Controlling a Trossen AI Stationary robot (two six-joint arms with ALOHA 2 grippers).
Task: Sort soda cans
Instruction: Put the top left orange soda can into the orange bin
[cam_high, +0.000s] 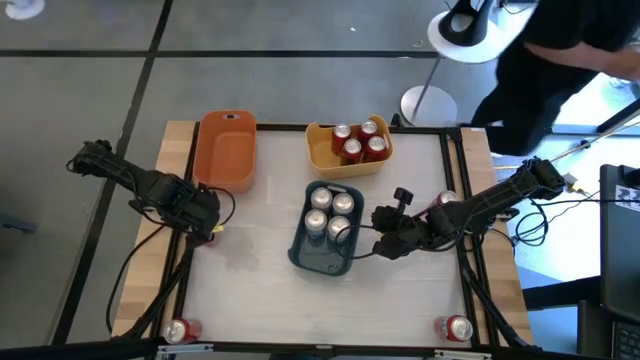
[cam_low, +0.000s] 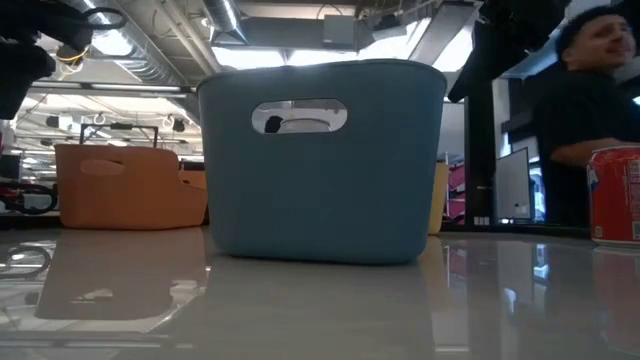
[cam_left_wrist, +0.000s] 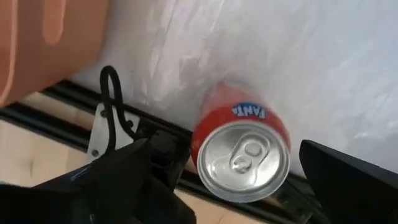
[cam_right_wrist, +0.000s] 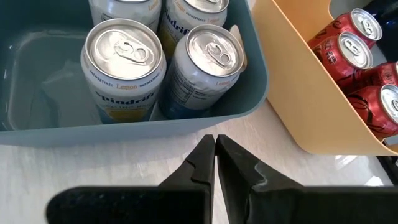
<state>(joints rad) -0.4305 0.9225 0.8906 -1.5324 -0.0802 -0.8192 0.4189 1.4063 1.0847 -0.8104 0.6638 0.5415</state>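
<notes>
Overhead, a blue-grey bin (cam_high: 322, 256) is seen at the centre of the table (cam_high: 250, 285), holding four silver cans (cam_high: 329, 212); above it a yellow bin (cam_high: 318, 156) holds four red cans (cam_high: 360, 142), and an orange bin (cam_high: 226, 152) lies at upper left. Single red cans are seen at the lower left corner (cam_high: 180, 331), the lower right corner (cam_high: 456, 327) and beside the right arm (cam_high: 445, 201). The left gripper (cam_high: 214, 215) is placed at the table's left edge, the right gripper (cam_high: 378, 232) just right of the blue-grey bin. At table height, the blue-grey bin (cam_low: 322, 160) fills the middle of the frame, the orange bin (cam_low: 130, 186) is at left, a red can (cam_low: 614, 195) at the right edge, and a person (cam_low: 590, 110) at upper right. From the left wrist, a red Fanta can (cam_left_wrist: 242, 152) is shown between widely spread fingers (cam_left_wrist: 348, 180), untouched. From the right wrist, the fingers (cam_right_wrist: 202, 165) are pressed together on nothing, facing the blue-grey bin's wall (cam_right_wrist: 124, 132), with silver cans (cam_right_wrist: 124, 68) at upper left and red cans (cam_right_wrist: 354, 53) at upper right.
</notes>
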